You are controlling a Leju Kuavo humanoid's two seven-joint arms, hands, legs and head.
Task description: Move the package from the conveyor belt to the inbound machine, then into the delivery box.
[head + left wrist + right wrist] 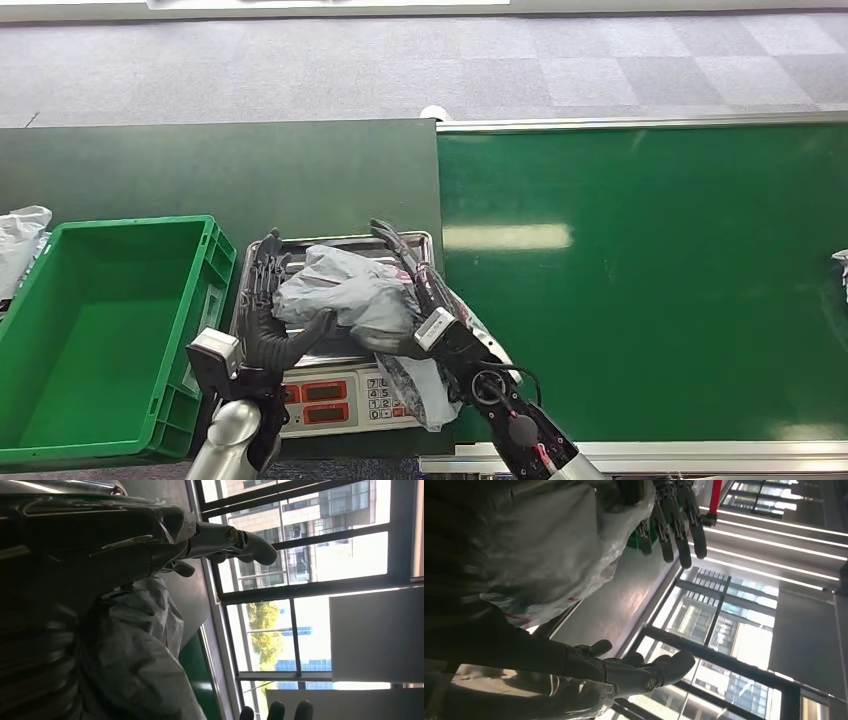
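Note:
A crumpled grey plastic package point(350, 295) sits over the metal tray point(330, 242) of the inbound machine, a weighing scale with a keypad point(380, 398). My left hand point(265, 315) presses its left side, fingers upright and thumb tucked under it. My right hand point(425, 300) lies along its right side with fingers stretched forward. The package is clamped between the two hands; I cannot tell whether it rests on the tray. In the left wrist view the package point(135, 645) bulges against my left hand point(100, 545). In the right wrist view it point(554, 545) lies against my right hand point(624, 672).
A green delivery box point(130, 225) stands directly left of the scale. The green conveyor belt point(640, 280) runs to the right, with another parcel point(842, 265) at its far right edge. A white bag point(20, 240) lies left of the box.

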